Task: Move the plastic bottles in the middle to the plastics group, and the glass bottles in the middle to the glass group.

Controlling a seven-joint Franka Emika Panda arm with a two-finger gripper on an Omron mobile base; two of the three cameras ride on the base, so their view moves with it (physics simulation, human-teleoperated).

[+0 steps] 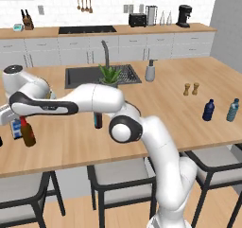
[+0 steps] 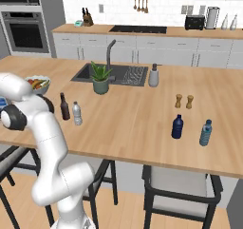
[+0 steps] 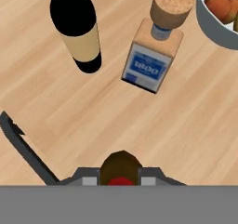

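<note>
My gripper (image 3: 121,181) is shut on the neck of the brown glass bottle (image 3: 120,165) with the red cap. At the counter's left end the gripper (image 1: 18,119) holds this brown bottle (image 1: 27,133) upright, right beside the flat blue-labelled bottle (image 1: 16,128) of the glass group. From the hand, that corked flat bottle (image 3: 151,60) stands just ahead. The near-black glass bottle (image 1: 98,120) stands in the middle, partly behind my arm. Beside that dark bottle (image 2: 64,106) stands the clear plastic bottle (image 2: 76,113). The plastics group, a dark-blue bottle (image 1: 208,110) and a light-blue bottle (image 1: 232,109), is at the right.
A black bottle with a tan label (image 3: 79,28) stands left of the flat bottle. The fruit bowl (image 3: 211,30) is close on its other side. The sink (image 1: 78,76), a potted plant (image 1: 110,74), a soap dispenser (image 1: 150,71) and wooden shakers (image 1: 191,89) sit farther back.
</note>
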